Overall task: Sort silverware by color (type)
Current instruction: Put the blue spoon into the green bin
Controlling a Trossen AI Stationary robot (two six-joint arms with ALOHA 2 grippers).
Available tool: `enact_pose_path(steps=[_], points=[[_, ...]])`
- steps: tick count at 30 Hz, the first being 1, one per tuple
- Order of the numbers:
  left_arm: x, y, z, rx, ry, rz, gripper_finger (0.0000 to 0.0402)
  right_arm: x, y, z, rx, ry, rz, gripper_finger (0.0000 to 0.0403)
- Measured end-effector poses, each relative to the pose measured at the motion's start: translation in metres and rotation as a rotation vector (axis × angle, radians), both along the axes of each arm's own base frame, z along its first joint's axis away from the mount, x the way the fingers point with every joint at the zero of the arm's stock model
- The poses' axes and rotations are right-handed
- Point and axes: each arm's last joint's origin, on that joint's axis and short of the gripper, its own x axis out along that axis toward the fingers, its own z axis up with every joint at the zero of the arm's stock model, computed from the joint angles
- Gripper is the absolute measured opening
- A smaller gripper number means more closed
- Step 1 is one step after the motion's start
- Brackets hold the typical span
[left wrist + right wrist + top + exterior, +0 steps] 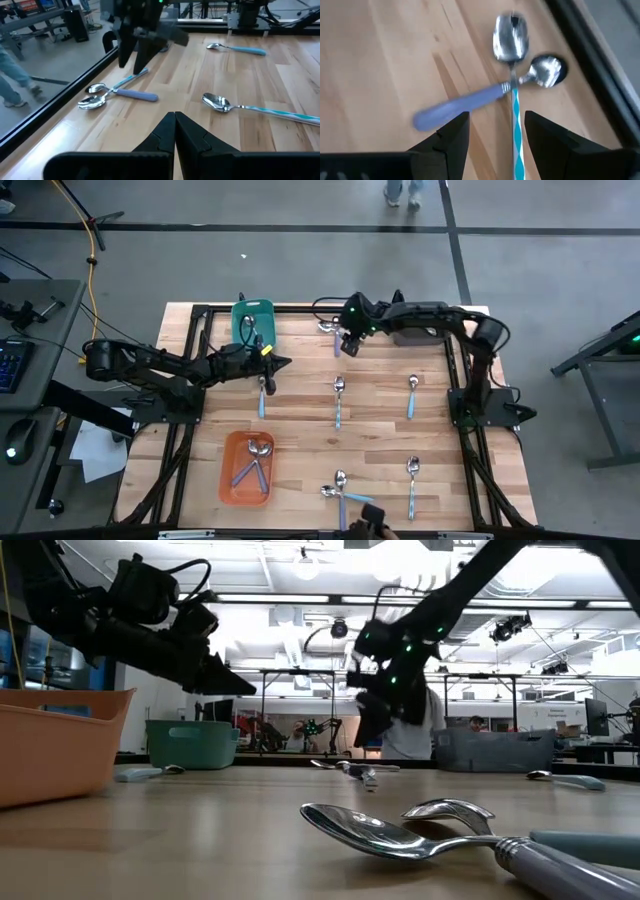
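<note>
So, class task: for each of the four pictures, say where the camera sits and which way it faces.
High: overhead, straight down on table, both arms.
Low: table height, level across; arms above.
Left wrist: past shut left gripper toward right arm.
Right wrist: down between open right gripper fingers.
Shared: crossed spoons in both wrist views.

A pale wooden plank counter (300, 430) is carrying scattered metal spoons (338, 392), a teal plastic bin (252, 318) at upper left and an orange plastic bin (247, 467) at lower left.

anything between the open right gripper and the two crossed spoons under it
No. The right wrist view shows only bare wood between the right gripper and the crossed purple-handled spoon and blue-striped spoon.
</note>
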Motion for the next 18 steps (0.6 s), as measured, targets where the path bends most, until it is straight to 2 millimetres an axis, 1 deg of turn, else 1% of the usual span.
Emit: enact_pose_path(steps=[5, 8, 13, 18], points=[[-0.001, 0.000, -0.002, -0.019, 0.020, 0.003, 0.0000, 0.002, -0.018, -0.018, 0.037, 0.043, -0.009, 0.0177], [-0.001, -0.001, -0.003, -0.034, 0.020, 0.003, 0.0000, -0.002, -0.024, -0.027, 0.071, 0.063, -0.029, 0.0177], [-0.001, -0.001, -0.003, -0.048, 0.015, 0.005, 0.0000, -0.006, -0.026, -0.033, 0.110, 0.083, -0.069, 0.0166], [-0.001, -0.001, -0.003, -0.044, 0.016, 0.004, 0.0000, -0.006, -0.026, -0.036, 0.129, 0.090, -0.091, 0.0136]])
